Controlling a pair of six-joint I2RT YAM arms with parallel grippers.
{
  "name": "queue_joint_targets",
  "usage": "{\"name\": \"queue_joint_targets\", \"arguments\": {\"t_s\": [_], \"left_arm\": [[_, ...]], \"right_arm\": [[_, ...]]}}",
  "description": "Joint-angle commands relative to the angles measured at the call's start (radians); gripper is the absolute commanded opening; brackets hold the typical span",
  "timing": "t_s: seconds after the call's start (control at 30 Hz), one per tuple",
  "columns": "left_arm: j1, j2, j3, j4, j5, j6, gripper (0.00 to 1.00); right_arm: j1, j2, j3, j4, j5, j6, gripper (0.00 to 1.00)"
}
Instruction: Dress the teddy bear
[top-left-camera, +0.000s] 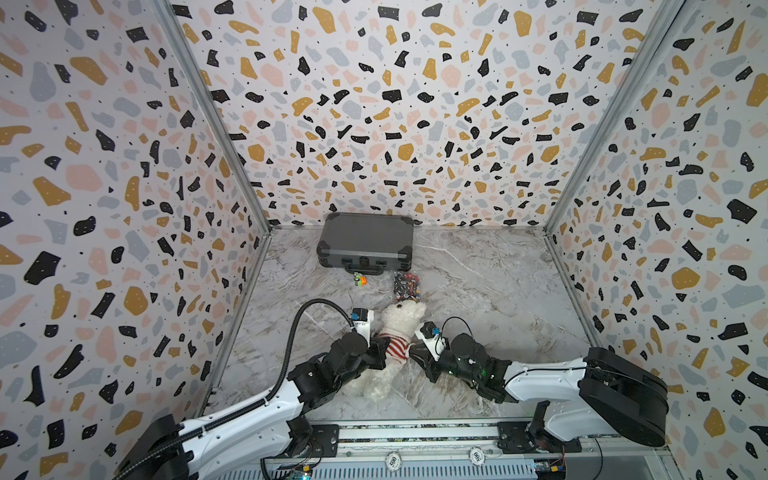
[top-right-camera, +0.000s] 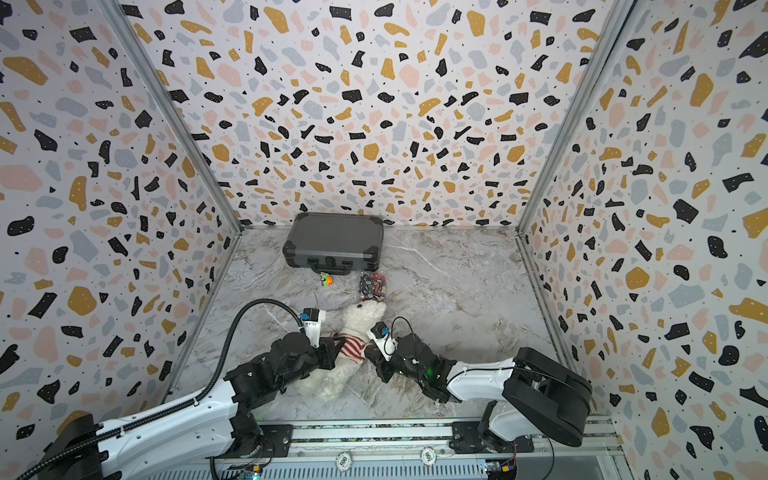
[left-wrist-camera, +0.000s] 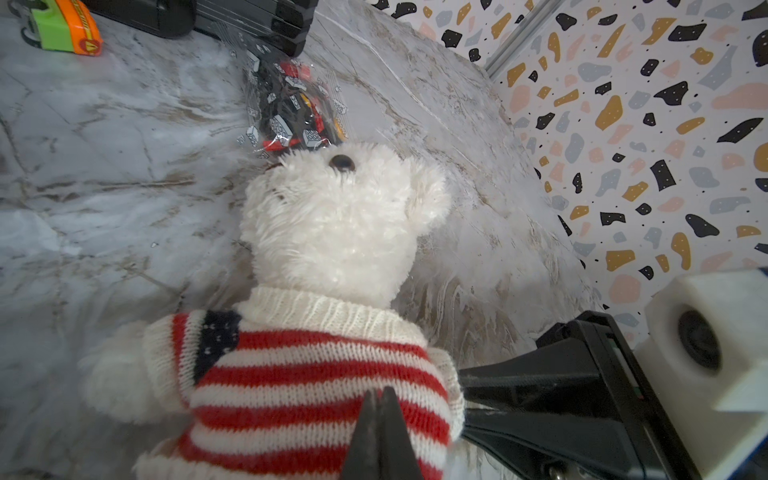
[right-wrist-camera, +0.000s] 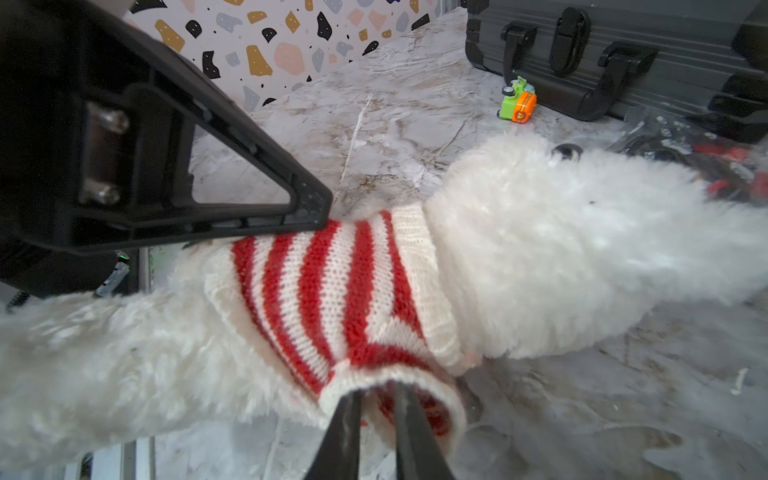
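The teddy bear (top-left-camera: 400, 319) lies at the lower middle of both top views, its sweater (top-left-camera: 395, 348) between the tools. The left gripper (left-wrist-camera: 380, 409) has its tips together on the striped chest; the right gripper (right-wrist-camera: 376, 395) has narrowly parted tips at the sleeve cuff, and I cannot tell whether they pinch it. The bear's head touches a bag of bricks (top-left-camera: 406, 286) above it, and the table (top-left-camera: 498, 299) is bare at right.

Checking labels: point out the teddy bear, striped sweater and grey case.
teddy bear (left-wrist-camera: 332, 224), left wrist view, on its head.
striped sweater (right-wrist-camera: 332, 291), right wrist view, mid stripes.
grey case (top-left-camera: 365, 237), in a top view, on its lid.
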Motion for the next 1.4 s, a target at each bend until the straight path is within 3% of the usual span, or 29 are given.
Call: {"name": "queue_joint_targets", "arguments": {"t_s": [0.0, 0.5, 0.77, 1.37], "left_arm": [[0.023, 0.022, -0.020, 0.055, -0.017, 0.024, 0.00], [0.121, 0.163, -0.083, 0.155, 0.091, 0.077, 0.00], [0.173, 0.243, -0.097, 0.196, 0.141, 0.133, 0.00], [0.177, 0.232, -0.102, 0.234, 0.354, 0.246, 0.00]], "right_arm": [[0.006, -0.006, 0.036, -0.024, 0.057, -0.050, 0.18], [0.005, 0.138, 0.142, 0.014, 0.047, -0.111, 0.20], [0.006, 0.171, 0.162, 0.039, 0.015, -0.129, 0.28], [0.029, 0.217, 0.235, 0.043, 0.014, -0.156, 0.32]]}}
